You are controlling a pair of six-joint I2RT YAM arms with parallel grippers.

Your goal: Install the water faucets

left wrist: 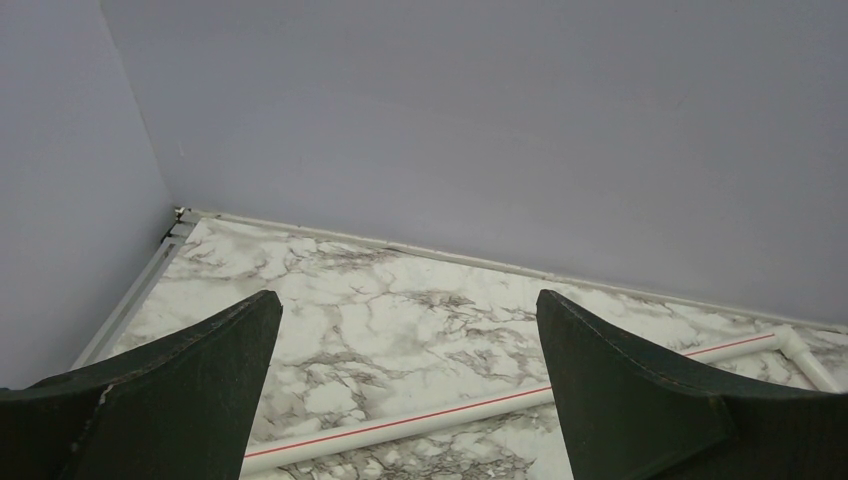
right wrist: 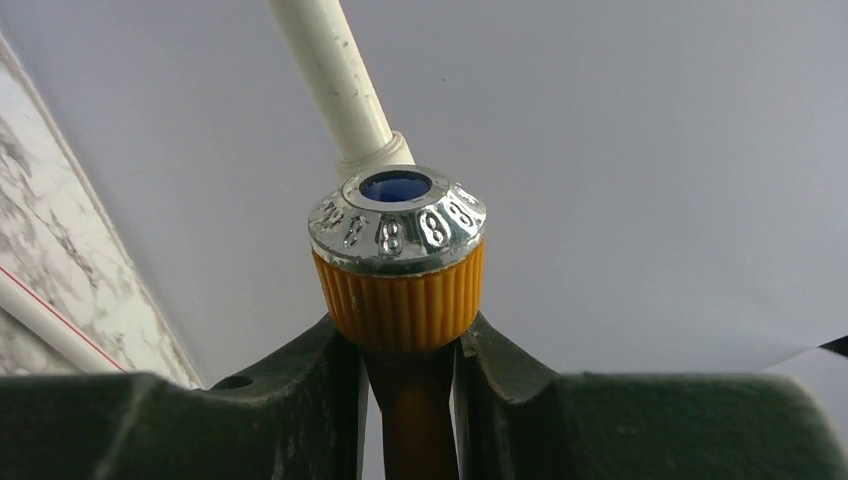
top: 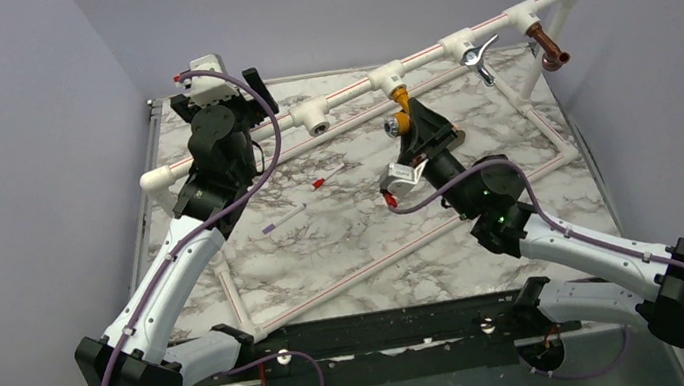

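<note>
Along the far edge of the marble-patterned worktop (top: 345,243) runs a raised white plastic pipe rail (top: 429,51). The right arm (top: 568,247) reaches up to its middle. There the right gripper (right wrist: 408,350) pinches the stem of the mustard-yellow faucet with silvery knob (right wrist: 398,285), probably to screw it home. The left gripper (left wrist: 408,300) hovers wide apart near the far-left corner.

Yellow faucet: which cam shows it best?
Right wrist. The yellow faucet fills the frame in sharp close-up, with the right pincer closed on its stem. Top external shows it small, hanging from its tee. Left wrist shows none of it.
</note>
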